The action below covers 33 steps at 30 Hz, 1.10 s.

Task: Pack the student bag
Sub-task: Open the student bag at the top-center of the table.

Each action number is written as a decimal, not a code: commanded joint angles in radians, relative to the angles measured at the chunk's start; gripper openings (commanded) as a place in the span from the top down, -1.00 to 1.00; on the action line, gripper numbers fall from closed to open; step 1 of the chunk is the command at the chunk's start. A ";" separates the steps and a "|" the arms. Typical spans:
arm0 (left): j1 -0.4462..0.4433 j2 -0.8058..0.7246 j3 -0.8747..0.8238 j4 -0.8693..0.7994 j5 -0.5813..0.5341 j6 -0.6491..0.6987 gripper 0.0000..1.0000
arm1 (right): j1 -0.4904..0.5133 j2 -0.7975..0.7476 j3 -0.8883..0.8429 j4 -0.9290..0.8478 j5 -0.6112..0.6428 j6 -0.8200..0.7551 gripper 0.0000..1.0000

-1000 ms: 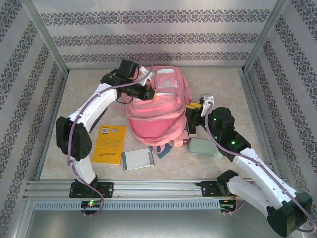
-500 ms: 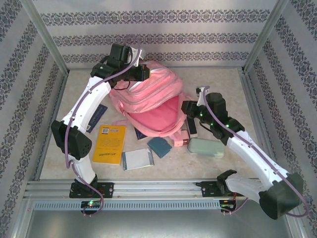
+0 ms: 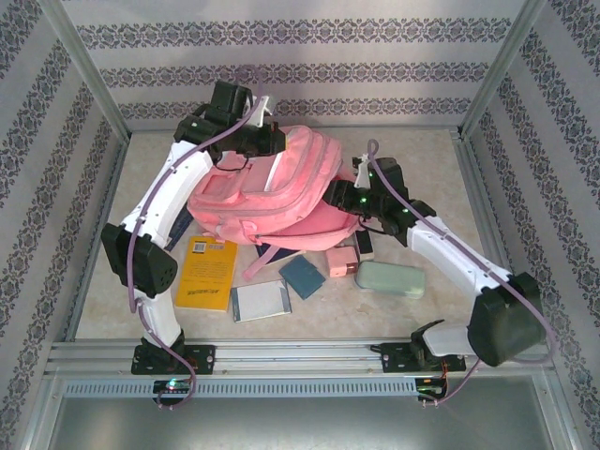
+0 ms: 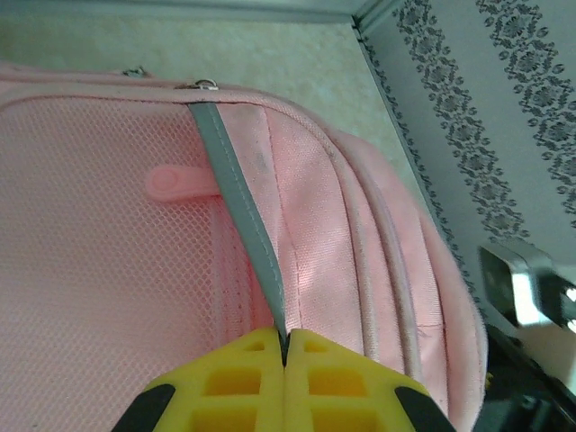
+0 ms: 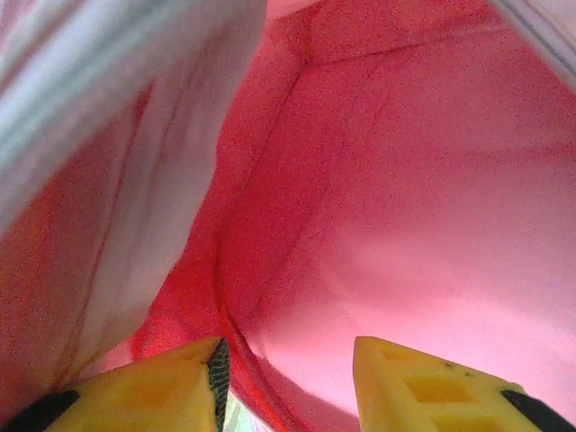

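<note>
1. Student bag [image 3: 272, 183] lies toward the back middle of the desk [image 3: 433, 178], between your two arms. Its pink front faces up and its far end is raised.
2. Your left gripper [image 4: 284, 349] is clamped on the bag's grey trim strip [image 4: 236, 193], the yellow fingers pressed together with the strip running out between them. From above, this gripper [image 3: 265, 141] sits at the bag's far edge.
3. Your right gripper [image 5: 288, 378] has its jaws apart and is pushed into the bag's pink lining, with fabric on every side.
4. In front of the bag, on the desk, lie a yellow book [image 3: 207, 272], a small grey notebook [image 3: 260, 302], a teal pad [image 3: 302, 277], a pink box [image 3: 340, 262] and a pale green case [image 3: 389, 278].
</note>
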 commanded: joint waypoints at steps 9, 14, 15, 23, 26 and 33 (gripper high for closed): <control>0.051 0.032 -0.262 0.432 0.336 -0.354 0.92 | -0.030 0.153 -0.063 0.558 -0.234 0.358 0.14; 0.059 0.072 -0.316 0.537 0.406 -0.425 0.79 | -0.031 0.154 -0.086 0.590 -0.253 0.357 0.15; 0.061 0.078 -0.332 0.569 0.420 -0.447 0.76 | -0.031 0.154 -0.090 0.594 -0.257 0.358 0.15; 0.069 0.118 -0.350 0.537 0.458 -0.419 0.49 | -0.031 0.167 -0.122 0.625 -0.276 0.363 0.16; 0.068 0.132 -0.361 0.530 0.488 -0.413 0.67 | -0.030 0.173 -0.133 0.631 -0.277 0.358 0.17; 0.078 0.106 -0.331 0.575 0.508 -0.449 1.00 | -0.031 0.156 -0.129 0.563 -0.261 0.306 0.19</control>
